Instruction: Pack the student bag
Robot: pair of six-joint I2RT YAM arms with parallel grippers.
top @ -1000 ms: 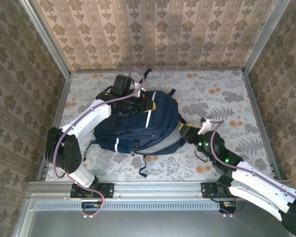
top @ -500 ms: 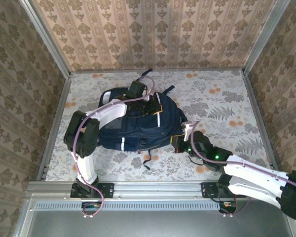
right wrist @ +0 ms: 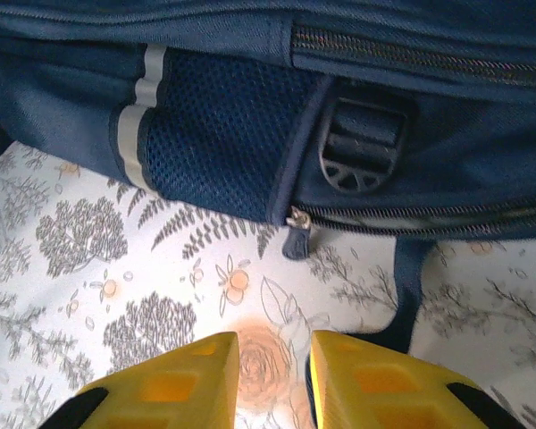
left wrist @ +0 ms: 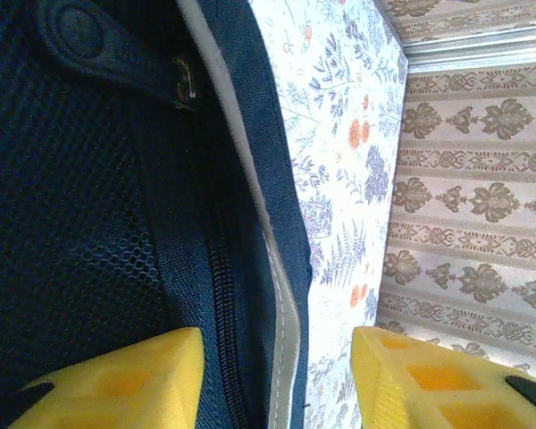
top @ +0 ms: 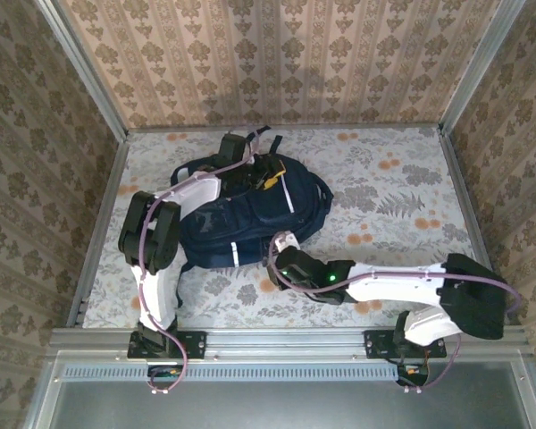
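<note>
At the left, the metal side rail [top: 103, 223] is closing the table [top: 411, 179], and only a narrow strip of flowered cloth is lying free between it and the student bag [top: 241, 219]. The bag is lying flat on the left-centre part of the table. Its top is coming near the back wall [top: 286, 63], so little room is remaining there.

The left gripper [top: 266, 177] is hanging over the far part of the bag. In the wrist view this gripper [left wrist: 268, 384] is standing spread: one finger is over the dark mesh, the other is over the cloth, and the bag's pale edge stripe [left wrist: 277, 295] is running between them, not pinched.

At the near edge of the bag, the right gripper [top: 277, 255] is sitting low. Seen from its wrist, the right gripper [right wrist: 272, 375] is keeping only a small gap and is holding nothing. A zipper pull [right wrist: 297, 234] is hanging just ahead of it.

The right half of the table is giving wide free room.

Compared with a second ago, the right arm has swung leftward, from the bag's right side to its near edge. The left fingers have come apart, and the bag is lying slightly further back.
</note>
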